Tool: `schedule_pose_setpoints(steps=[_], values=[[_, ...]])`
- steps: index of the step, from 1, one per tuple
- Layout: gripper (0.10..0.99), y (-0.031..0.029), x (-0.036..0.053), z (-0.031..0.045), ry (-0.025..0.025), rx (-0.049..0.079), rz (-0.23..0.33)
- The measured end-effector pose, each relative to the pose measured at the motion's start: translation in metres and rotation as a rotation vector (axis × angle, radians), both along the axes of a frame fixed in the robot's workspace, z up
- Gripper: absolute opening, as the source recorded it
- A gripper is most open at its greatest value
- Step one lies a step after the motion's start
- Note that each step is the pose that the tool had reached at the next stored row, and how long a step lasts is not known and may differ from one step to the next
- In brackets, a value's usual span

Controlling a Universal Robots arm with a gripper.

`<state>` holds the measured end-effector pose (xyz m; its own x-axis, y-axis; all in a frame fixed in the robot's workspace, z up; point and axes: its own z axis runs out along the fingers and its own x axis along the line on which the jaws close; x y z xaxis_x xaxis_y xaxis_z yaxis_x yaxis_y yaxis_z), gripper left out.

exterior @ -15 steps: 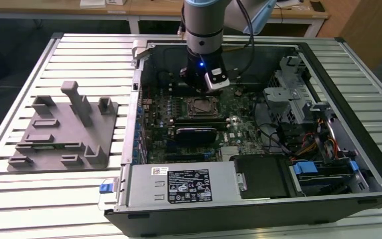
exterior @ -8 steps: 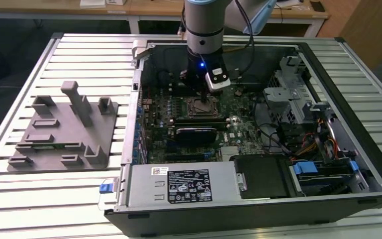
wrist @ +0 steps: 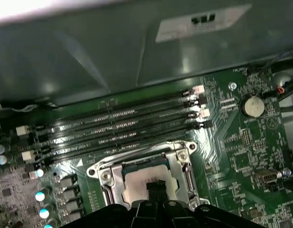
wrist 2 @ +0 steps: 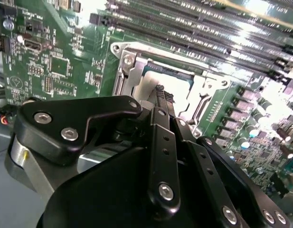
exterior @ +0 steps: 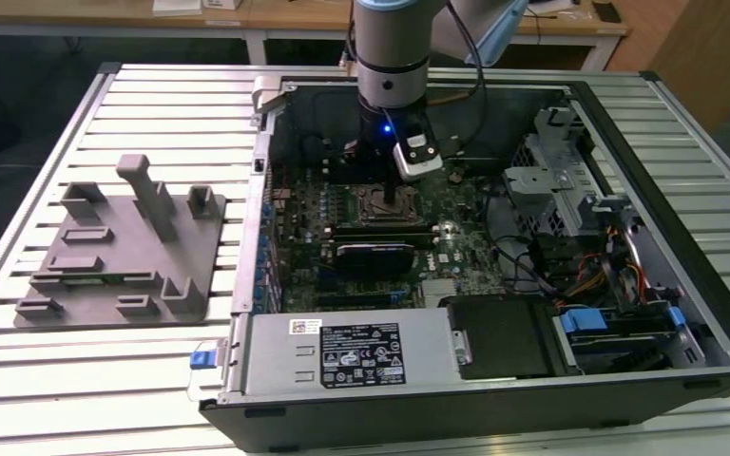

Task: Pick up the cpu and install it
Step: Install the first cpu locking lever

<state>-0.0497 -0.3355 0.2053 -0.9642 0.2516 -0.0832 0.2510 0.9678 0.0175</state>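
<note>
The cpu (wrist 2: 145,86) lies flat inside the metal socket frame (wrist 2: 128,60) on the green motherboard, its pale silvery top showing in both wrist views (wrist: 136,182). My gripper (wrist 2: 160,93) points straight down onto it, and its black fingers (wrist 2: 161,124) are drawn together, with the tips meeting at the cpu's top (wrist: 158,186). I cannot tell whether the tips touch the chip or hover just above it. In the exterior view the gripper (exterior: 397,196) reaches down into the open computer case over the socket (exterior: 387,201).
Memory slots (wrist: 113,126) run beside the socket, and a coin battery (wrist: 253,107) sits further off. A black block (exterior: 372,256) and the power supply (exterior: 339,351) lie nearer the case front. A grey fixture with posts (exterior: 118,252) stands on the table at the exterior view's left.
</note>
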Motion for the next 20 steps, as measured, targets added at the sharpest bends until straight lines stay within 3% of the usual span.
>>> schedule_pose_setpoints(steps=[6, 17, 20], values=[[0.106, -0.0003, 0.0, 0.0008, 0.0002, -0.001, 0.0], [0.106, -0.0002, 0.0, 0.0269, -0.0001, -0.001, 0.0], [0.106, -0.0002, 0.0, 0.0286, -0.0002, -0.001, 0.0]])
